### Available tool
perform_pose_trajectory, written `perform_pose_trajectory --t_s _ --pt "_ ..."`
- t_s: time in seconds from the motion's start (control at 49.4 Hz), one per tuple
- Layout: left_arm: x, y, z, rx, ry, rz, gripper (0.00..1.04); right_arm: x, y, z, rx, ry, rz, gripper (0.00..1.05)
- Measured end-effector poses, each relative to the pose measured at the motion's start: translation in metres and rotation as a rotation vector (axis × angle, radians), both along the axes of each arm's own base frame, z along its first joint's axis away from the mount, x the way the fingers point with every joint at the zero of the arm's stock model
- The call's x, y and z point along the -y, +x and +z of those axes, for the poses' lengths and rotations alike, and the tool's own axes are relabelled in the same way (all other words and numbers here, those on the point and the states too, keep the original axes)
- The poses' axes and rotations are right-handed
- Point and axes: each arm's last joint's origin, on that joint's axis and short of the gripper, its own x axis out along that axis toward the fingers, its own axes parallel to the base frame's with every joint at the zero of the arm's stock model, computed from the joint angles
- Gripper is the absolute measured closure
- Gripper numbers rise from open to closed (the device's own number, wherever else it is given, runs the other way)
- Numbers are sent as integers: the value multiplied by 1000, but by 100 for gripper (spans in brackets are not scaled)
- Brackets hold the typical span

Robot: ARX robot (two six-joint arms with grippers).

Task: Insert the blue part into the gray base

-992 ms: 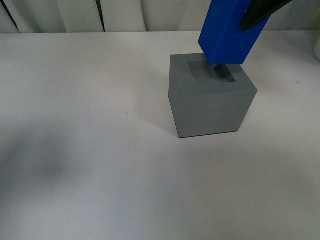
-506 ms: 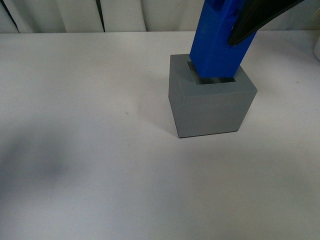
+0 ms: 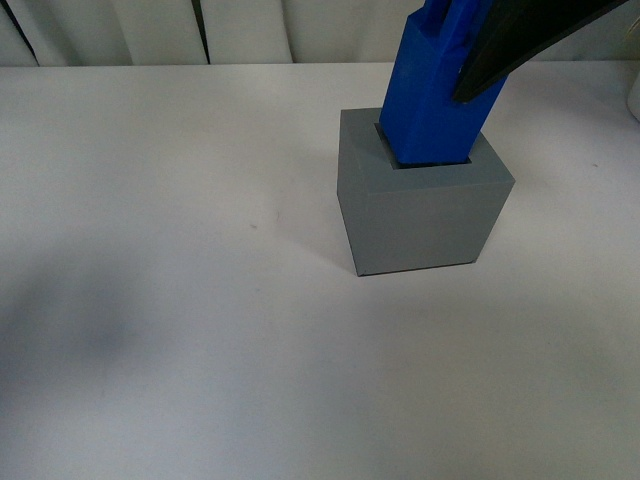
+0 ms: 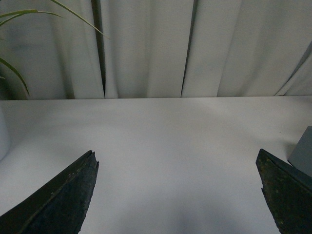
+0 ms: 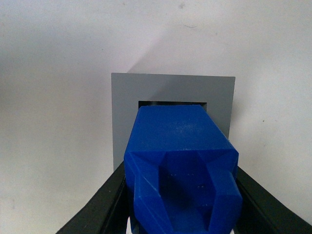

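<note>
The gray base (image 3: 420,210) stands on the white table right of centre. The blue part (image 3: 430,95) stands with its lower end inside the base's square recess, leaning slightly. My right gripper (image 3: 470,60) is shut on the blue part's upper half; one black finger (image 3: 520,40) shows at the top right. In the right wrist view the blue part (image 5: 180,161) sits between the black fingers (image 5: 97,209) above the gray base (image 5: 124,97), with a thin dark gap of recess showing. My left gripper (image 4: 178,195) is open and empty over bare table; the base's corner (image 4: 304,151) shows in that view.
The white table (image 3: 150,250) stretches around the base. White curtains (image 3: 150,30) hang behind the far edge. Plant leaves (image 4: 14,63) show in the left wrist view. A white object's edge (image 3: 634,100) shows at the far right.
The blue part came down from above the base, tilted, and its lower end went into the recess. It stands a little deeper and straighter than half a second ago.
</note>
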Motion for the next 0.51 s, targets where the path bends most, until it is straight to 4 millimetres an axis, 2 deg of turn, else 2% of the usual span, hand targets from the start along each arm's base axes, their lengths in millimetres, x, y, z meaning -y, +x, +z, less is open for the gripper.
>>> perform_pose_trajectory --t_s 0.506 --pt "0 0 0 0 0 0 6 1 0 -5 -12 -13 -2 59"
